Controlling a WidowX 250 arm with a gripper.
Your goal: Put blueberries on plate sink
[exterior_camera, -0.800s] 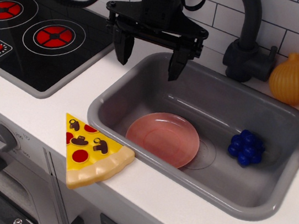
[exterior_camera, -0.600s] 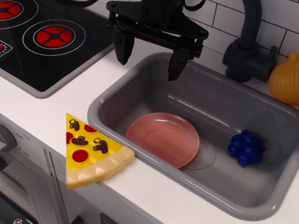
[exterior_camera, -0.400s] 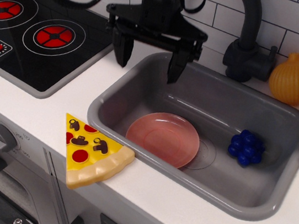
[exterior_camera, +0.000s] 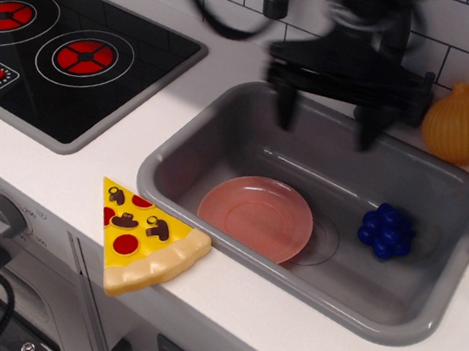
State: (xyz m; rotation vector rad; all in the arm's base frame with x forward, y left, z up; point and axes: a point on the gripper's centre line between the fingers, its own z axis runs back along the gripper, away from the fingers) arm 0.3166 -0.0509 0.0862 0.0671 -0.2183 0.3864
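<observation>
Blueberries [exterior_camera: 386, 231] at the right end of the sink [exterior_camera: 370, 327], down on the sink floor, untouched. Plate [exterior_camera: 255, 216] on the sink floor too, left of centre, bare and apart from the cluster. Gripper [exterior_camera: 328, 119] above the back half of the sink, blurred, fingers spread wide with nothing between them.

Likely trouble from here, as a judgement only:

- Glossy, lumpy, rounded cluster, so probably slippery. Closing off-centre could squirt it sideways along the sink floor or pinch a single ball and drop the rest.
- Close to the sink's right wall. Descending with so wide a spread risks an outer finger striking that wall or the rim, stalling short of the berries.
- Coming down too deep means pressing into the sink floor; too shallow, skimming over the top.
- Later, releasing high over the plate could let the cluster bounce off the shallow rim, back onto the sink floor.
</observation>
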